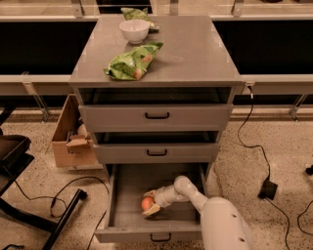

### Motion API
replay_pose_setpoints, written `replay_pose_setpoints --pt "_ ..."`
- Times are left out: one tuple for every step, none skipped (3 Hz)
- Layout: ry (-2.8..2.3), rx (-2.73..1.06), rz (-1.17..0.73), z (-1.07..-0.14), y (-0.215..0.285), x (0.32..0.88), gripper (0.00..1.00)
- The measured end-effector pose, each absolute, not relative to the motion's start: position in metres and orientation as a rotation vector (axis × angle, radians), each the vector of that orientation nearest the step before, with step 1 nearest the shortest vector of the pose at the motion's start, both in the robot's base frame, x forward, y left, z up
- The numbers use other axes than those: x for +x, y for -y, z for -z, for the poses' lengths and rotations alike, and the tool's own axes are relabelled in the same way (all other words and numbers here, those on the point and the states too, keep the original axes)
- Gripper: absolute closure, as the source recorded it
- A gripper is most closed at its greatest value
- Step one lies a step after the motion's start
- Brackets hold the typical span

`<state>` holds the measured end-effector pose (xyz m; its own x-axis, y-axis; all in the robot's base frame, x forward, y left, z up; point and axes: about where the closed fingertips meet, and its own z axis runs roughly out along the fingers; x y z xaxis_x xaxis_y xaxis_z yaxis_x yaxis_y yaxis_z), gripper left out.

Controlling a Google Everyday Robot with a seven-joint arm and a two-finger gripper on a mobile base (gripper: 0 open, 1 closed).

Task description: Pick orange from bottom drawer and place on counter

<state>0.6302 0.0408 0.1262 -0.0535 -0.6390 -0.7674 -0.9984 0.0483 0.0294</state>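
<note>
Lying at pincer, bottom drawer: orange

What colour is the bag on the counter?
Mostly green, in camera view; the gripper is in the bottom drawer.

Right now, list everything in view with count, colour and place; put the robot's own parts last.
Deep grey metal bottom drawer: one, grey, pulled open, lowest of three.
Small round bright-orange fruit: one, orange, inside that drawer.
Shallower grey metal drawers: two, grey, above the open one.
Flat grey counter: one, grey, cabinet top.
Round white bowl: one, white, rear of the counter.
Crumpled green bags: two, green, one in front of the bowl, one behind it.
Brown cardboard box: one, brown, floor left of the cabinet.
Black power adapter: one, black, floor at right.
White robot arm: one, white, reaching into the open drawer.
Gripper: one, pale, at the orange fruit.
</note>
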Motion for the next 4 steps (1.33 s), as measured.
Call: replay_pose_setpoints --pt "-1.731 -1.652 -0.811 -0.148 -0.041 0.629 0.73" --pt "-1.700 -1.611 -0.843 -0.181 -0.029 0.626 0.96" --pt "-1.601 -1.594 -0.937 -0.274 0.030 0.611 1.00" --pt "-1.566 -1.641 -0.972 -0.360 0.103 0.596 1.00"
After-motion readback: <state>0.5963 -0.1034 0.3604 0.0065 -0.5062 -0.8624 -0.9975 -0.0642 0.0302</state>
